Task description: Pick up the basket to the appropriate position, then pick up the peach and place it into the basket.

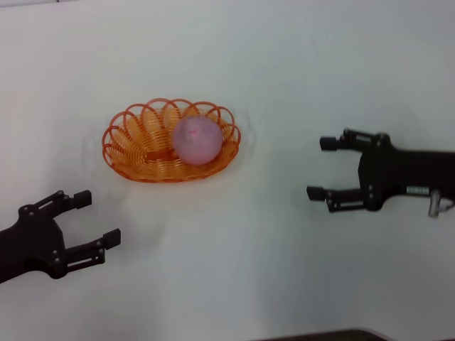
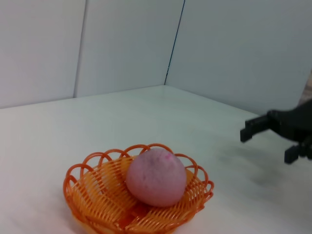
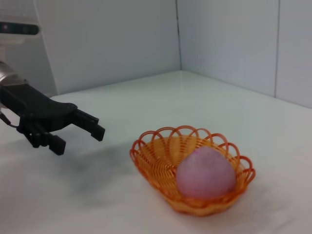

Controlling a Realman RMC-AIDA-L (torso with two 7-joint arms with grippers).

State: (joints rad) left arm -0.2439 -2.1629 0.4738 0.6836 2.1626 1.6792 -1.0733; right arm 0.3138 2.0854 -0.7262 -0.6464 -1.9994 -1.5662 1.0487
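Observation:
The orange wire basket (image 1: pixel 138 149) stands on the white table, left of centre. The pale pink peach (image 1: pixel 196 140) lies inside it, toward its right end. Both also show in the left wrist view, basket (image 2: pixel 92 195) and peach (image 2: pixel 156 177), and in the right wrist view, basket (image 3: pixel 156 156) and peach (image 3: pixel 205 173). My left gripper (image 1: pixel 99 219) is open and empty, near the table's front left, apart from the basket. My right gripper (image 1: pixel 321 168) is open and empty, to the right of the basket, pointing toward it with a clear gap between.
The white table (image 1: pixel 242 270) runs all around the basket. Pale walls meet in a corner behind the table in the wrist views (image 2: pixel 168 48). A dark edge shows at the table's front (image 1: pixel 334 335).

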